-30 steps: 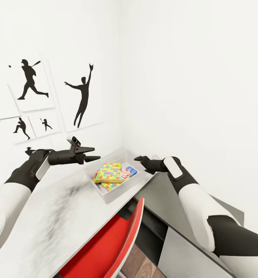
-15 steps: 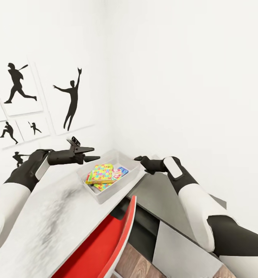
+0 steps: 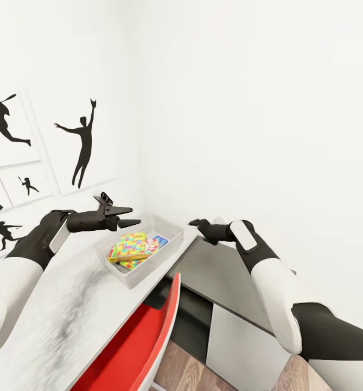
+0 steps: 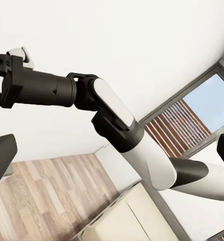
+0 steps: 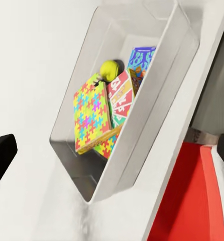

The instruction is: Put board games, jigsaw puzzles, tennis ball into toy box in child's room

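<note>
The toy box (image 3: 131, 277) stands at the far end of the table (image 3: 62, 309), near the room's corner. In it lie multicoloured jigsaw puzzles (image 3: 127, 245) and a blue board game (image 3: 159, 240). The right wrist view looks into the toy box (image 5: 164, 108): a jigsaw puzzle (image 5: 91, 118), a red-and-white board game (image 5: 123, 98), a blue board game (image 5: 141, 59) and the tennis ball (image 5: 110, 70). My left gripper (image 3: 133, 215) hangs open just above the box's left rim, holding nothing. Right of the box, my right gripper (image 3: 195, 222) is open and holds nothing.
A red chair (image 3: 143, 347) stands at the table's near edge. A lower dark grey desk (image 3: 219, 271) with a white panel adjoins on the right, under my right arm. White walls close the corner; sports silhouettes (image 3: 82, 142) hang on the left. Wood floor (image 3: 186, 369) shows below.
The whole view has swung to the right, so the box, table and wall pictures sit further left in the picture. Both arms hold the same pose, both grippers staying open.
</note>
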Controlling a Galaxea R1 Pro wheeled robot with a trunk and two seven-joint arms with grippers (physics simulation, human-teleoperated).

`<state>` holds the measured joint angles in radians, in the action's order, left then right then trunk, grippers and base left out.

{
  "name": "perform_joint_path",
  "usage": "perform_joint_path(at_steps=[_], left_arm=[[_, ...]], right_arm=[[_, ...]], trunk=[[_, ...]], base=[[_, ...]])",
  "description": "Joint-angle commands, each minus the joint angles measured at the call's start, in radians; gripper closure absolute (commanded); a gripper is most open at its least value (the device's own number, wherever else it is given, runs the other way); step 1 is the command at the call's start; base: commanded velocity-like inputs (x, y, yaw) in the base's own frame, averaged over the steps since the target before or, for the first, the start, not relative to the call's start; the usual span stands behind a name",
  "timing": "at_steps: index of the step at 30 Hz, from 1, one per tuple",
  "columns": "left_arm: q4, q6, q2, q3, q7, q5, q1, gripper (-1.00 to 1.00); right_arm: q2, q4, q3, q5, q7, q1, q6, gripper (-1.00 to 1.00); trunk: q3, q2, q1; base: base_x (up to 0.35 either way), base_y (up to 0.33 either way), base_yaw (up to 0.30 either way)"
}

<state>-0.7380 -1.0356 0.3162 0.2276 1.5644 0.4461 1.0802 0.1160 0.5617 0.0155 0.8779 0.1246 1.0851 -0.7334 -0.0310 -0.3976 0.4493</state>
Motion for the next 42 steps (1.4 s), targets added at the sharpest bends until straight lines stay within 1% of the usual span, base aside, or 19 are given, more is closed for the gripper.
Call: perform_joint_path(at_steps=[1,10,23,29,42], left_arm=[[0.0,-0.011,0.001,0.004,0.006,0.0,0.001,-1.0],[0.0,-0.011,0.001,0.004,0.006,-0.001,0.0,-1.0],[0.0,-0.011,0.001,0.004,0.006,-0.001,-0.005,-1.0],[0.0,-0.011,0.001,0.004,0.006,-0.001,-0.006,-1.0],[0.0,-0.011,0.001,0.004,0.006,-0.001,-0.006,-1.0]], right_arm=[[0.001,0.004,0.002,0.01,0.01,0.001,-0.003,-1.0],[0.001,0.034,-0.001,0.01,0.01,0.001,-0.002,-1.0],[0.001,0.037,-0.001,0.01,0.01,0.001,-0.002,-1.0],[0.001,0.037,0.0,0.011,0.01,0.001,-0.003,-1.0],[0.0,0.037,0.0,0.012,0.01,0.001,-0.004,-1.0]], trunk=[[-0.002,-0.002,0.001],[-0.002,-0.002,0.001],[-0.002,-0.002,0.001],[-0.002,-0.002,0.001],[-0.002,-0.002,0.001]], base=[[-0.006,0.007,-0.086],[-0.017,0.005,-0.014],[-0.2,0.126,-0.01],[-0.036,0.024,-0.212],[-0.006,0.001,-0.274]])
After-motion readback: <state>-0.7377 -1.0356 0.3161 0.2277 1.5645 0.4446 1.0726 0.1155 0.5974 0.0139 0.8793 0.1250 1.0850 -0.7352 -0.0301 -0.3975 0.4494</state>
